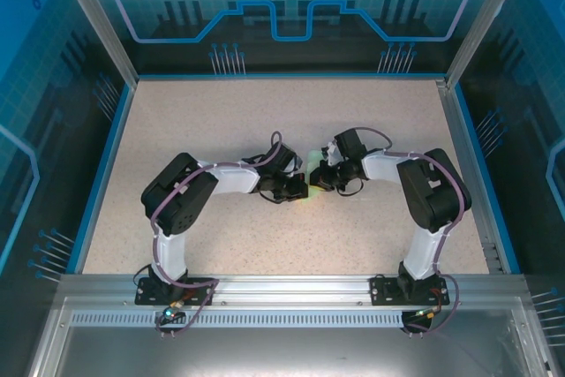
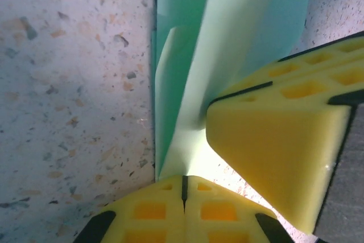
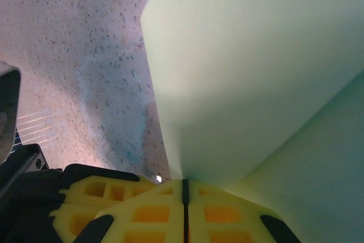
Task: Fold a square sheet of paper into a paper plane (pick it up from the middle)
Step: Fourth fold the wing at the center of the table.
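Paper (image 2: 193, 83), pale mint green and creased into long overlapping folds, sits at the middle of the table (image 1: 265, 112), caught between the two tools. In the left wrist view it runs as a narrow band away from the camera, one flap curling up along its left edge. Whether any part rests on the speckled surface I cannot tell.

The left tool (image 2: 183, 180) is clenched, its yellow pads pressed together with the near end of the paper nipped at their seam. The right tool (image 3: 183, 181) is likewise clenched on the paper, a broad fold rising from its closed pads. From the left wrist it appears as a yellow block gripping the paper's right side.

From above, the left arm (image 1: 185, 192) and right arm (image 1: 433, 187) bend inward, the tools almost meeting.
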